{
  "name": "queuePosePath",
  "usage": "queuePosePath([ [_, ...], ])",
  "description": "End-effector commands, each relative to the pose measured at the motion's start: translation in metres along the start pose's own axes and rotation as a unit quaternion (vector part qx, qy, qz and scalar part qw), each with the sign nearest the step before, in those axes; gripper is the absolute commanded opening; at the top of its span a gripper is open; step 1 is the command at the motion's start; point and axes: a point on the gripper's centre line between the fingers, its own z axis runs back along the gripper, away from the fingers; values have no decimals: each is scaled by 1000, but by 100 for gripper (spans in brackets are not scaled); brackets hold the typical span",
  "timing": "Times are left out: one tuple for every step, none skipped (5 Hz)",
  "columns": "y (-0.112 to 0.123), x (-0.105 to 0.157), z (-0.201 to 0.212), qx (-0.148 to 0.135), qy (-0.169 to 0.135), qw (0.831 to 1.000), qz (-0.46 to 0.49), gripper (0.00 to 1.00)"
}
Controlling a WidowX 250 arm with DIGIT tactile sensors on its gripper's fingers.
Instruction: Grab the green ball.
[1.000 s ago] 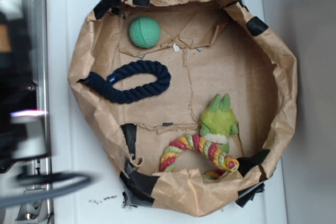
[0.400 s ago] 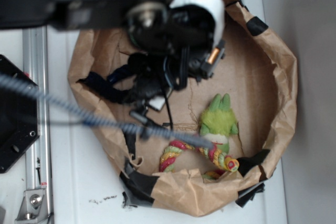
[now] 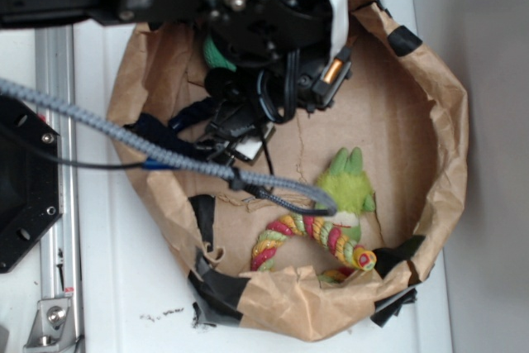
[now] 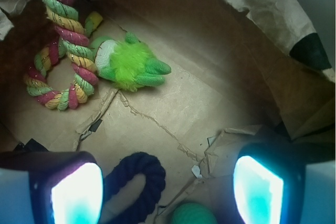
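Bench (image 3: 103,287) filling the exterior frame, white, lying under everything, with a metal rail running down the left edge.

Brown paper basin (image 3: 450,121) sitting on it, crumpled rim rolled up all round, black tape patches showing at upper right and along the bottom; creased cardboard floor showing inside.

Robot arm (image 3: 248,14) reaching in from the upper left of the exterior frame, black body with a white shell, covering the upper-left part of the basin. Grey braided cable (image 3: 124,134) trailing from the left edge down toward frame centre.

Navy rope loop (image 4: 137,184) lying at bottom centre of the wrist frame, mostly hidden by the arm in the exterior view.

Plush creature (image 3: 345,186) lying right of centre in the exterior frame, yellow-green, ears pointing up; multicoloured rope tail (image 3: 310,237) curling below it toward the bottom rim.

Gripper (image 4: 167,192) standing spread, fingers (image 4: 257,192) glowing cyan at bottom left and bottom right of the wrist frame, gripping nothing.

Green ball (image 4: 193,214) sitting at the bottom edge of the wrist frame, between the two fingers, closer to the right one, just beside the rope loop, touching neither finger as far as visible. In the exterior view only a green sliver (image 3: 216,54) peeking out left of the arm, upper left of the basin.
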Motion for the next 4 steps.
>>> queuePosePath([
  [-6,9,7,14,-8,1000,-3,100],
  [-1,-15,-23,7,45,999,-23,100],
  [-7,-32,-43,-14,95,994,-43,100],
  [-14,-34,-46,-23,107,992,-54,100],
])
